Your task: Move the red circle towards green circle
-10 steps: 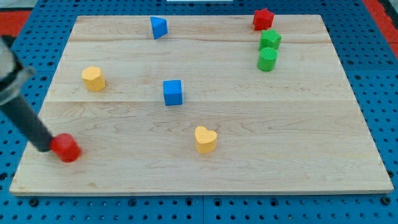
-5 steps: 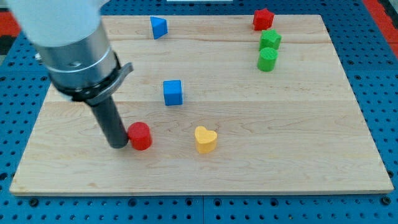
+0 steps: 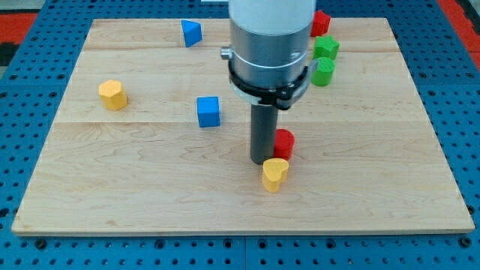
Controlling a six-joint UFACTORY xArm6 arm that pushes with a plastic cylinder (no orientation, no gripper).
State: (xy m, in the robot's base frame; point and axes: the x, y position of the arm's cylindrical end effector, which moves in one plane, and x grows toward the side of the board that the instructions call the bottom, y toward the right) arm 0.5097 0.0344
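Note:
The red circle [image 3: 284, 142] sits on the wooden board [image 3: 360, 180], a little right of the board's middle. My tip [image 3: 262, 160] stands right against its left side. The green circle [image 3: 322, 72] is near the view's top right, well above the red circle. The yellow heart [image 3: 274, 174] lies just below my tip and the red circle, close to both.
A green star-like block [image 3: 325, 48] sits just above the green circle, and a red star [image 3: 321, 22] above that is partly hidden by the arm. A blue cube [image 3: 208, 111], a blue triangle [image 3: 191, 33] and a yellow block [image 3: 112, 94] lie to the left.
My tip has swept from the board's left edge to the right, pushing the red circle along. The yellow heart has been nudged right and down.

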